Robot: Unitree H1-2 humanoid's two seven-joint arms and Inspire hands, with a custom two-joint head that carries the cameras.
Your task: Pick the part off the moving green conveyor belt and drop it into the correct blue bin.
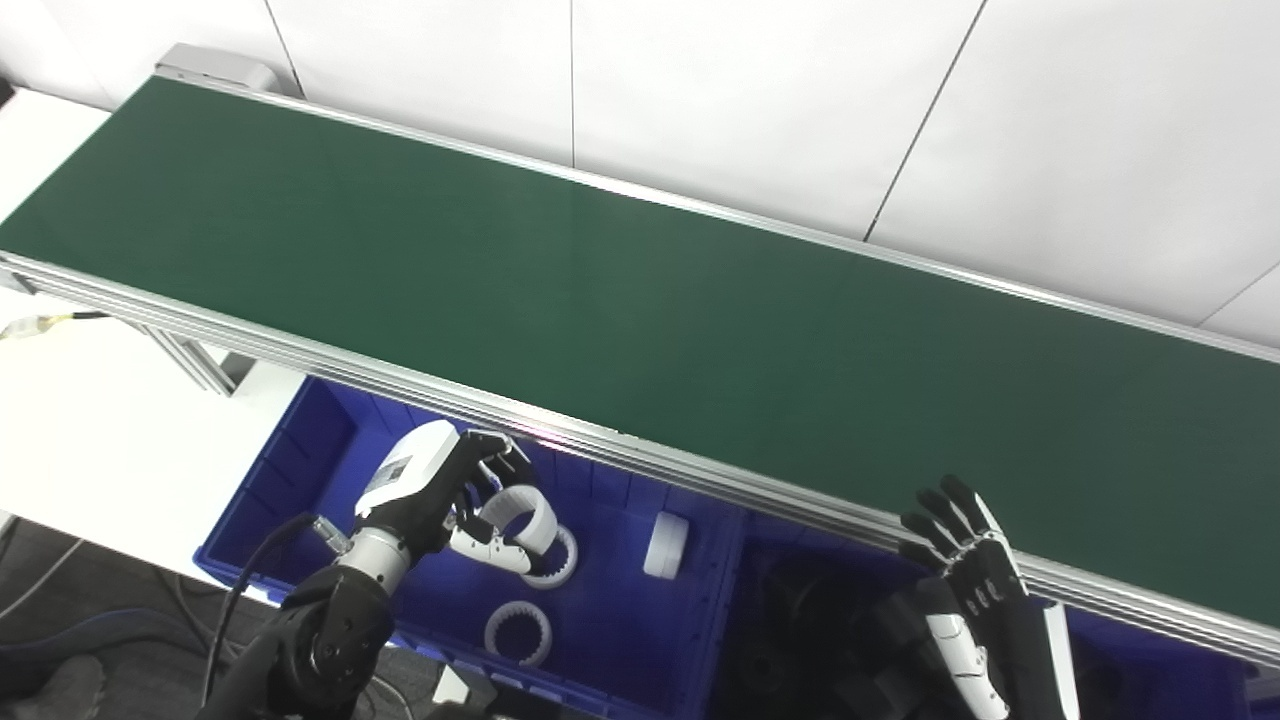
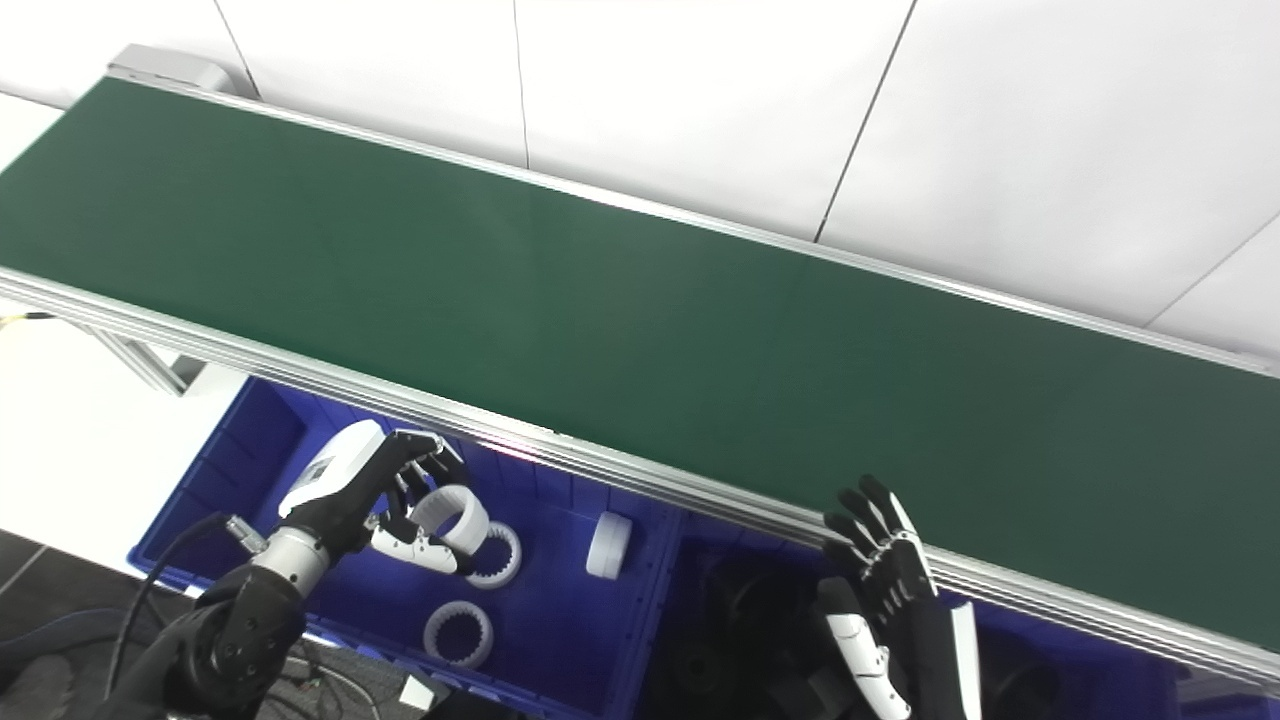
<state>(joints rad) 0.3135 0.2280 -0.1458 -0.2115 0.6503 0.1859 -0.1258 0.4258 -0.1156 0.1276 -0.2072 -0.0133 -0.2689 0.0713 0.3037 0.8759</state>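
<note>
Lower left, the left hand [image 1: 455, 495] grasps a white ring part [image 1: 525, 512] directly above the blue bin [image 1: 610, 620]; the right hand [image 1: 965, 575] is released.

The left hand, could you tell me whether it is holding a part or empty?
Holding: the left hand is shut on a white ring part above the blue bin.

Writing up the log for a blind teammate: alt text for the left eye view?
The left hand holds a white ring part over the left blue bin, which already contains three white parts. The right hand is open beside the green conveyor belt, which carries nothing.
</note>
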